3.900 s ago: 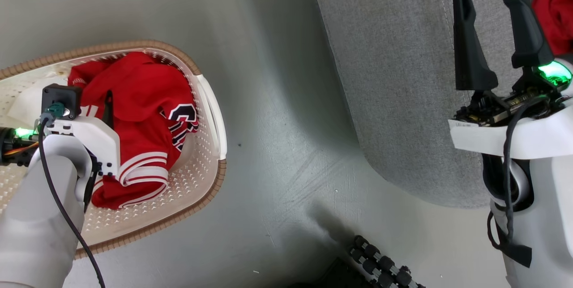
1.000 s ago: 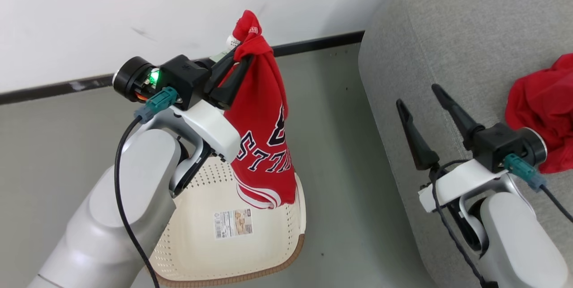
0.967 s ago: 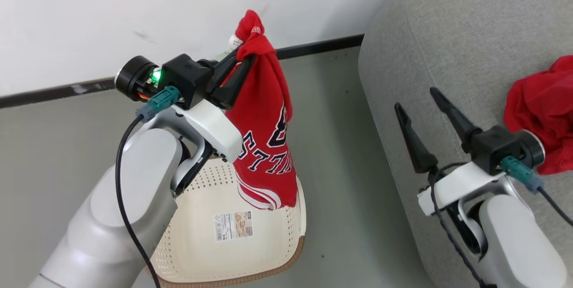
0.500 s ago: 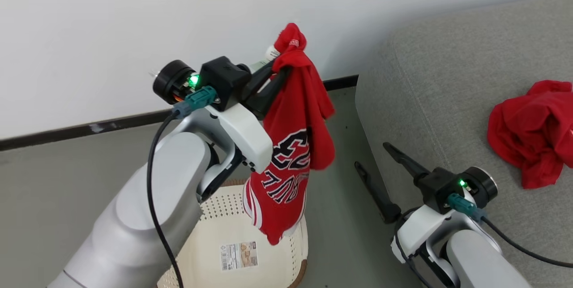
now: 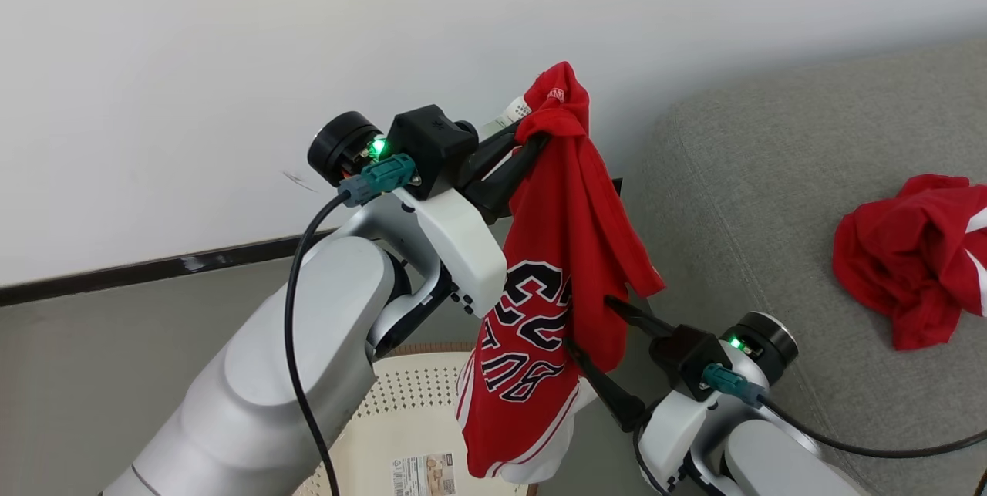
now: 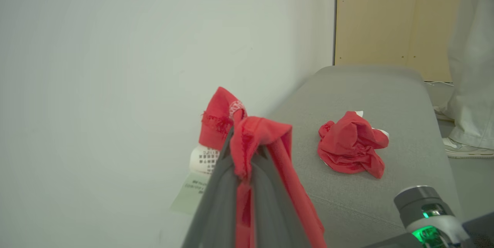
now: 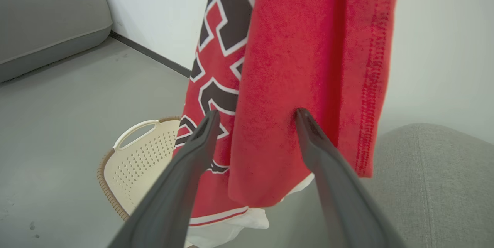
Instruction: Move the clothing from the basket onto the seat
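My left gripper is shut on the top of a red jersey with navy-and-white lettering; the clothing hangs free above the cream basket. In the left wrist view the red cloth is bunched over the closed left gripper. My right gripper is open, its fingers reaching into the jersey's lower half. In the right wrist view a fold of the jersey hangs between the tips of the right gripper. Another red garment lies crumpled on the grey seat.
A white wall with a dark skirting strip stands behind. In the left wrist view, a person's pale trouser leg and shoe stand beyond the seat, in front of a wooden panel. Grey floor surrounds the basket.
The head camera has tilted up. My left gripper has carried the jersey up out of the basket and towards the seat. The right gripper has come in against the jersey's lower part.
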Robot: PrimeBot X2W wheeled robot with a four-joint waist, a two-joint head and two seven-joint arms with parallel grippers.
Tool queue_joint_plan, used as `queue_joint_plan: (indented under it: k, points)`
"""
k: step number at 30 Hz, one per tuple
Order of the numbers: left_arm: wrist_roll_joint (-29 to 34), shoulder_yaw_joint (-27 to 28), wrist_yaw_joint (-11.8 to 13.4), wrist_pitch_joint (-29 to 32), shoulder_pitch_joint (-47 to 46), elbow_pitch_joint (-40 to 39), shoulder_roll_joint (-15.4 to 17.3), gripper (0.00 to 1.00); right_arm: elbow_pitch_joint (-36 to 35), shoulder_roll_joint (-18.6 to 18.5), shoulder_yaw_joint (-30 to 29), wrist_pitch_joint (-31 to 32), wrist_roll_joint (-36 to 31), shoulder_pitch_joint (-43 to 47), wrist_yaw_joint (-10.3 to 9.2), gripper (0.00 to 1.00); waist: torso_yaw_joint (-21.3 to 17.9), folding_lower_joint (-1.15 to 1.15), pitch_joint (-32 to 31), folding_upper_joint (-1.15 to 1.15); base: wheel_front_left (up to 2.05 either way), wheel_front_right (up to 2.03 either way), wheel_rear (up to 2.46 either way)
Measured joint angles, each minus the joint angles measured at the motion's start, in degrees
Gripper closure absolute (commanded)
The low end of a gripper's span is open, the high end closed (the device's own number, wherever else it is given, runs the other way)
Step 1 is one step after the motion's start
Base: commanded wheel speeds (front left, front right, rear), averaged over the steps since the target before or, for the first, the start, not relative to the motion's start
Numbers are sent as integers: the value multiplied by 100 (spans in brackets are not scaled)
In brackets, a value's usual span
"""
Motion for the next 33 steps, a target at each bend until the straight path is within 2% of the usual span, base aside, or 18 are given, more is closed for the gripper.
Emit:
queue_joint_plan:
  k: [10,25,26,27,28,29,33]
  points:
    - [-153,-102,0,199,2,-190,-42,100,359,7,460,0,-151,-338,0,0,184,0,-198,0,0,0,0]
    - [-250,-223,1,399,3,-408,-81,100,791,269,10,0,-744,-622,0,2,480,0,-280,0,0,0,0]
    - [-270,-230,1,401,4,-421,-87,100,820,297,-34,0,-748,-622,0,52,501,0,-279,0,0,0,0]
    - [-291,-234,1,404,5,-432,-92,100,860,322,-70,0,-749,-623,0,68,520,0,-277,0,0,0,0]
    - [-291,-237,1,423,6,-446,-93,100,889,332,-78,0,-759,-623,0,90,539,0,-275,0,0,0,0]
    - [-294,-241,1,438,11,-455,-96,100,900,333,-82,0,-764,-623,0,100,558,0,-272,0,0,0,0]
    - [-357,-241,29,444,24,-460,-102,100,898,356,-219,0,-705,-623,0,100,621,0,-253,0,0,0,0]
